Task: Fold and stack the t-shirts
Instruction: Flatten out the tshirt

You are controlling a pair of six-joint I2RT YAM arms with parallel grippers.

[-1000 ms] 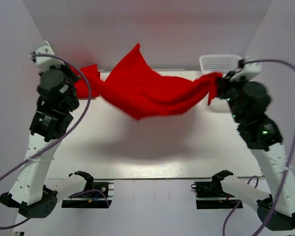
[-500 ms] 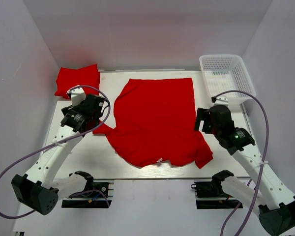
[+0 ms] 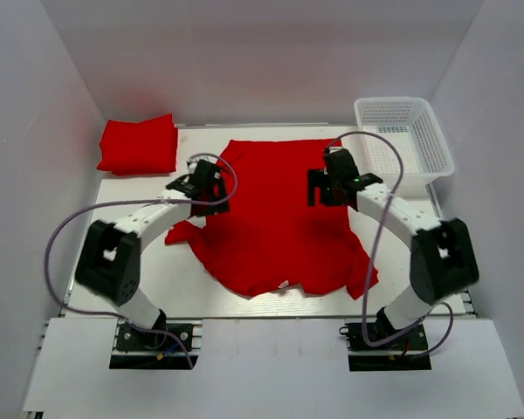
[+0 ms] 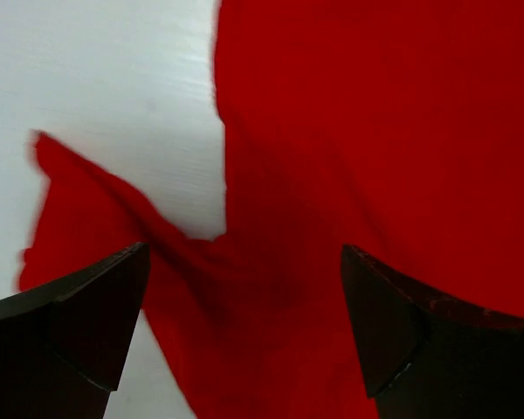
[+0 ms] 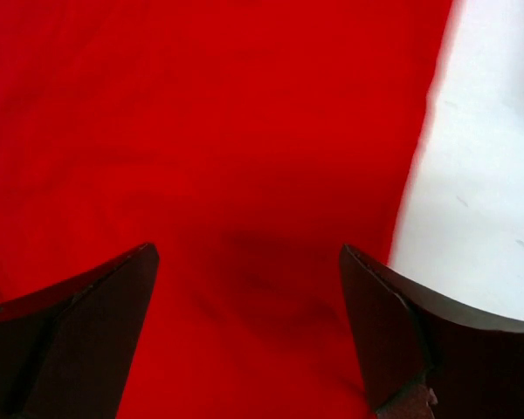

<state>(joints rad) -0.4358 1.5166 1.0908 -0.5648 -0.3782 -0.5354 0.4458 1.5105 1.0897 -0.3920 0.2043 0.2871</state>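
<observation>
One red t-shirt [image 3: 275,223] lies spread flat across the middle of the table, a small white tag showing at its near edge. A second t-shirt [image 3: 140,145] sits folded at the back left corner. My left gripper [image 3: 211,194] hovers open over the spread shirt's left edge, close to the sleeve [image 4: 79,201]. In the left wrist view the left gripper [image 4: 244,292] has red cloth [image 4: 375,131] and some bare white table below its jaws. My right gripper [image 3: 325,188] hovers open over the right edge. In the right wrist view the right gripper [image 5: 249,297] holds nothing above the shirt [image 5: 201,105].
A white mesh basket [image 3: 403,131] stands at the back right corner. Bare white table [image 3: 131,262] shows to the left of the shirt, and a strip of table [image 5: 489,175] shows to its right. Grey walls close in on three sides.
A second ago both grippers held the shirt stretched in the air. It now lies flat and released, and both open grippers have moved in over its left and right edges.
</observation>
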